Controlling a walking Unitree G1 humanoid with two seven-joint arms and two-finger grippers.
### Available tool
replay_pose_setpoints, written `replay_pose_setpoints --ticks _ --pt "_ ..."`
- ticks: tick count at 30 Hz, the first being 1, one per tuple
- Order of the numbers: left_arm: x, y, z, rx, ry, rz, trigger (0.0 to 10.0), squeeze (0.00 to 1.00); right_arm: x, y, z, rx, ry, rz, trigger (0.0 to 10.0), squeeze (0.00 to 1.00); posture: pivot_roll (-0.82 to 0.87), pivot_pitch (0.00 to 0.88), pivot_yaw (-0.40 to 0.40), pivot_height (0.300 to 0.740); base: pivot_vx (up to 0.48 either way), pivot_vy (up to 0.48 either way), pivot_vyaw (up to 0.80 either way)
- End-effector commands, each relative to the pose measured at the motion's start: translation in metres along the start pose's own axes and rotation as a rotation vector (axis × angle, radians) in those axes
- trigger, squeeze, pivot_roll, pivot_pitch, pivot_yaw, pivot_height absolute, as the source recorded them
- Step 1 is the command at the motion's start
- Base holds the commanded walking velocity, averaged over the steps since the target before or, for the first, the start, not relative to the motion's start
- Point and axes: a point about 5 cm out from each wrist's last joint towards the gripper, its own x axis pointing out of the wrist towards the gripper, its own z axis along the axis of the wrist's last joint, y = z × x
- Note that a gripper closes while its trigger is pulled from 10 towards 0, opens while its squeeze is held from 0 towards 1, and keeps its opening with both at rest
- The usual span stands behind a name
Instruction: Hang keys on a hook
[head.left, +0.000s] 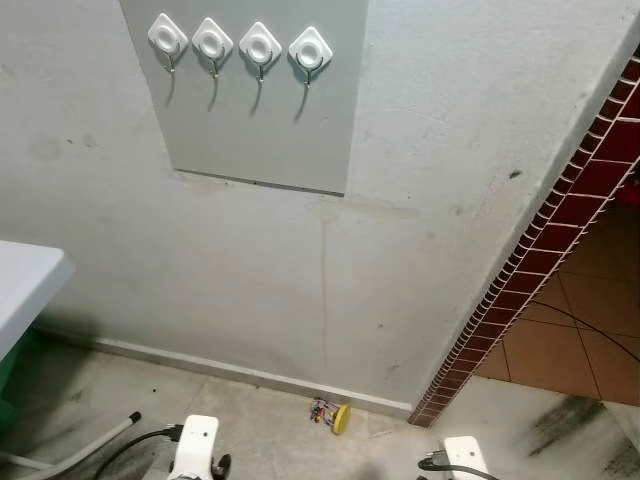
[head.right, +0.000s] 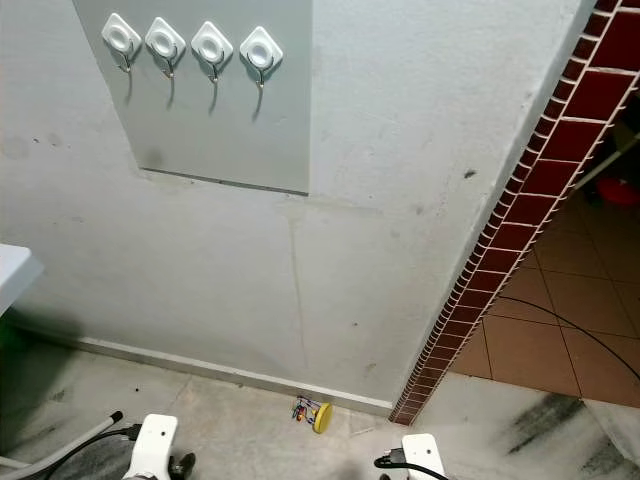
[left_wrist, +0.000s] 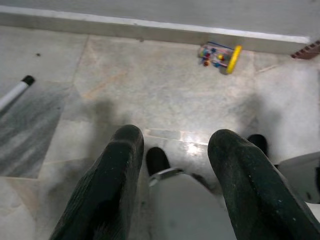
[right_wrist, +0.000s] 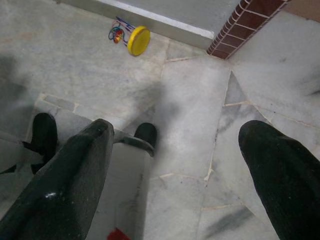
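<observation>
A bead-maze toy with a round yellow base and coloured beads lies on the floor against the skirting below the wall. Several white diamond-shaped hooks (head.left: 238, 43) sit in a row on a grey panel (head.left: 270, 120) high on the wall, all bare. Both arms hang low. My left gripper (left_wrist: 175, 165) is open above the floor with nothing between its fingers. My right gripper (right_wrist: 177, 165) is open too, wide, and holds nothing.
A white tabletop (head.left: 25, 285) juts in at the left. A white pole with a black tip (left_wrist: 15, 91) lies on the marble floor at the left. A red-brick pillar edge (head.left: 540, 250) rises at the right, with a tiled room and a black cable (head.left: 600, 335) beyond.
</observation>
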Motion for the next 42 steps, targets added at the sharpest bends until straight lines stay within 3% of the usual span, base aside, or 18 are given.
replay_pose_setpoints --ticks 1,14,17,42 --pt "-0.0013 0.0069 -0.0012 0.014 0.004 0.012 10.0 0.00 -0.0006 -0.0033 0.0010 -0.003 -0.013 -0.006 10.0 0.00 -0.03 0.044 -0.008 0.740 0.000 0.000 0.00" --pt "-0.0006 0.0047 0.0030 0.023 -0.023 -0.005 10.0 0.00 -0.0008 -0.0029 0.0028 -0.079 -0.034 -0.014 10.0 0.00 -0.03 0.044 -0.007 0.740 0.000 0.000 0.00" --pt "-0.0005 0.0036 0.0020 -0.008 -0.018 -0.012 10.0 0.00 -0.0010 -0.0026 0.0024 -0.081 -0.035 -0.013 10.0 0.00 -0.02 0.045 -0.008 0.740 0.000 0.000 0.80" --pt "0.0002 0.0021 0.0054 0.056 -0.033 -0.006 10.0 0.00 -0.0005 -0.0011 0.0066 -0.082 -0.060 0.015 10.0 0.00 -0.02 0.002 -0.014 0.740 0.000 0.000 0.80"
